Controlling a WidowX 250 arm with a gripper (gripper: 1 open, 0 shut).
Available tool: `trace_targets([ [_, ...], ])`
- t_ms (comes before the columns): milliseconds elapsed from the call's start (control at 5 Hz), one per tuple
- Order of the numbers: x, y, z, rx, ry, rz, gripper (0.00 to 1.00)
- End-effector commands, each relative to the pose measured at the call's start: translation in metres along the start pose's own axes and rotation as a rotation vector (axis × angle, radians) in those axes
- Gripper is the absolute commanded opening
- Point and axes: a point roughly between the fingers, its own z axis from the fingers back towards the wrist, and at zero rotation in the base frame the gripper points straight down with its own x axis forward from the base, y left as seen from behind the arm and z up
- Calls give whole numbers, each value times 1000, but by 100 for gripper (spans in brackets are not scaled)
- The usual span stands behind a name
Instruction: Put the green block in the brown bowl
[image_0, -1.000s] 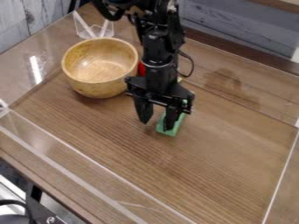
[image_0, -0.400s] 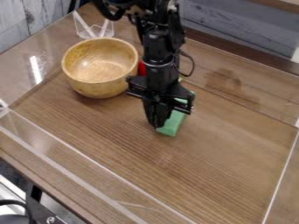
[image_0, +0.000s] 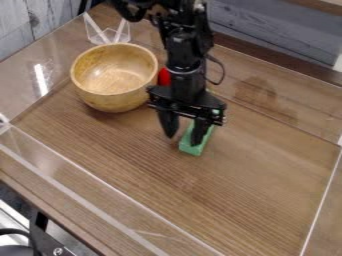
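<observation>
my fingers (image_0: 183, 133) are apart again. a moment ago the tips were drawn in close to each other over the block; now there's a visible gap between them. i read that as a squeeze that didn't take, or one i let go of. can't confirm which.

green block (image_0: 193, 148) is on the tabletop (image_0: 120, 185), by my right-hand tip as the camera sees it, partly hidden behind it. no lift that i can see, and it lies about where it did in the earlier views. whether the tip touches it, can't tell from this angle.

brown bowl (image_0: 110, 99) hasn't moved: upright, up and to the left in the view, apart from the block. the red ball (image_0: 164, 77) sits just beside the bowl.

what it means: task's still at the grasp step, nothing delivered. i'd want to re-centre so the block sits between the tips, not off to one side, go low enough, then close across its narrow width. check it comes up with me before heading for the bowl.

risks: closing from here could pinch an edge or push the block away. on the carry, i'd need to clear the bowl's rim and not clip the ball.
</observation>
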Motion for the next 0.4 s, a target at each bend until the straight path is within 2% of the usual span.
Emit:
trace_targets([
  [0, 6, -8, 4, 4, -5, -16, 0],
  [200, 8, -11, 12, -1, -1, -21, 100],
])
